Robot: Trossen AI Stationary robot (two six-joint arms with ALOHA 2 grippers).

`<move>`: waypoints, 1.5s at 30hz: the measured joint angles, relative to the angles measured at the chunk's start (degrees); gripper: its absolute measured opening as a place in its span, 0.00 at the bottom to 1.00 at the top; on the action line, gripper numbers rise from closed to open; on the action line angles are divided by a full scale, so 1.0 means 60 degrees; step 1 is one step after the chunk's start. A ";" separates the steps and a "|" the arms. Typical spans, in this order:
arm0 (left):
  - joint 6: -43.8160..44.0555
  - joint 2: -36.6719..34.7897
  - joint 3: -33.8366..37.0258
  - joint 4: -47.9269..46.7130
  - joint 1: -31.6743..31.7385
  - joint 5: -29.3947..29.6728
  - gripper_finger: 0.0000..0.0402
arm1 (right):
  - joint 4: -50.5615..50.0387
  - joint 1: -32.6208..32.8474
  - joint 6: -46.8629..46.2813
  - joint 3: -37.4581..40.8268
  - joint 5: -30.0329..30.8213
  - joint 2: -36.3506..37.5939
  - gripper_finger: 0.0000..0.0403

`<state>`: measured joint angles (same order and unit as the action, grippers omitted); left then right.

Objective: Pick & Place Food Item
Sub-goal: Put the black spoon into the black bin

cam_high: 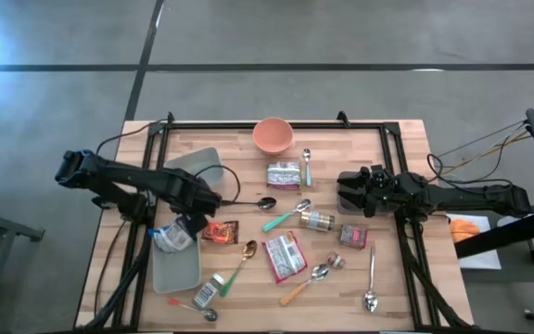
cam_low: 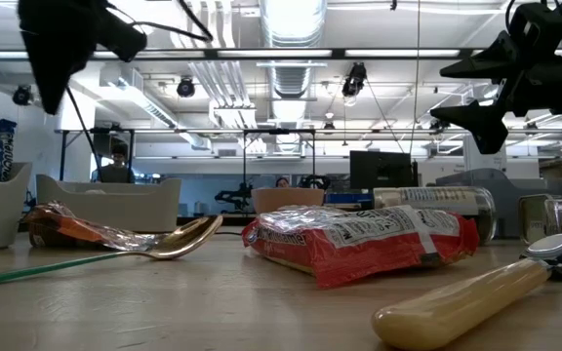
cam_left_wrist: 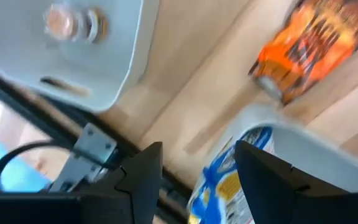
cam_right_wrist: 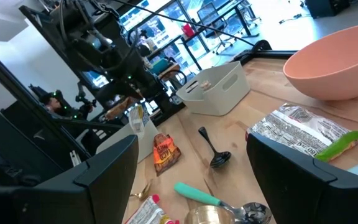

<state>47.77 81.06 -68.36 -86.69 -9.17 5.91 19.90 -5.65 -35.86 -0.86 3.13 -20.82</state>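
With nothing between its jaws, the left gripper (cam_high: pixel 186 225) hangs over the far end of the near grey bin (cam_high: pixel 176 271) on the table's left side.

An orange snack packet (cam_high: pixel 220 232) lies on the wooden table (cam_high: pixel 397 278) just right of that bin, and a second grey bin (cam_high: pixel 193 167) sits farther back. The right gripper (cam_high: pixel 346 190) hovers at the right with its jaws spread wide and nothing between them, near the small jar (cam_high: pixel 318 221) and well right of the pink bowl (cam_high: pixel 273 134).
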 joint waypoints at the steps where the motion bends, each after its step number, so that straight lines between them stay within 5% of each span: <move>1: -0.0004 0.0000 0.0006 0.0249 0.0050 0.0020 0.51 | 0.0001 0.0000 0.0000 0.0000 0.0001 0.0000 0.74; 13: -0.2750 0.0116 0.0007 0.5229 0.0110 -0.0431 0.51 | 0.0004 -0.0007 -0.0029 0.0000 0.0001 -0.0004 0.74; 26: -0.5235 0.1651 0.0015 0.6540 0.0650 0.1002 0.51 | 0.0009 0.0000 -0.0007 0.0000 0.0008 -0.0004 0.74; 45: -0.7422 0.4172 0.0011 0.7809 0.2032 0.1097 0.51 | 0.0010 0.0000 0.0086 0.0000 0.0008 0.0000 0.74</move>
<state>3.24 106.09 -68.29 -39.84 3.02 12.49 19.96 -5.65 -35.34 -0.86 3.18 -20.82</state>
